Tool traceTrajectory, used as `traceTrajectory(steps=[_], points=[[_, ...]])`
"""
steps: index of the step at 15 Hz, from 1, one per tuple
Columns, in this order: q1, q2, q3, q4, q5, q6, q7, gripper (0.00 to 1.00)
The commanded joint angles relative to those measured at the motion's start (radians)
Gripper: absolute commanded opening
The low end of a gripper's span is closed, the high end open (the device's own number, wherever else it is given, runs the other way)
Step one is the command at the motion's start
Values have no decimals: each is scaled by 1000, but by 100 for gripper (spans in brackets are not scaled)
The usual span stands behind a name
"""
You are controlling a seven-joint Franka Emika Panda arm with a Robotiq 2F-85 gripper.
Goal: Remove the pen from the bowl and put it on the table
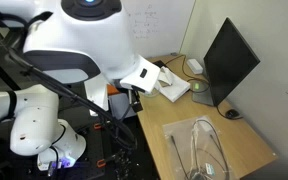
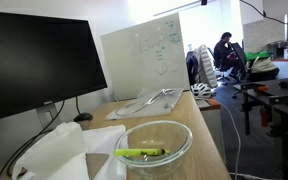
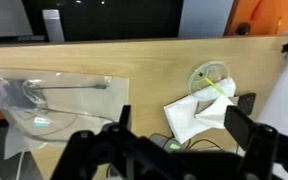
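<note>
The pen [image 2: 141,153] lay inside the bowl [image 2: 180,140] near one end of the table [image 3: 144,55], with crumpled paper [image 3: 189,118] touching the bowl. A monitor [image 1: 229,58] stood along one long edge. A plastic bag [image 3: 59,95] holding cables lay towards the opposite end.

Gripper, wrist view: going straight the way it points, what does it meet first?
Probably the bare table top, between the plastic bag and the white paper, beside the bowl; depth is unclear.
</note>
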Motion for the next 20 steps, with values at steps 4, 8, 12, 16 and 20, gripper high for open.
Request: traceTrajectory(steps=[4, 8, 12, 16, 20], points=[[13, 34, 14, 6, 11, 7, -54, 100], [139, 213, 84, -7, 14, 115, -149, 100], [262, 495, 199, 19, 1, 330, -190, 100], [286, 754, 292, 114, -25, 473, -238, 100], [259, 963, 353, 251, -39, 528, -300, 100]])
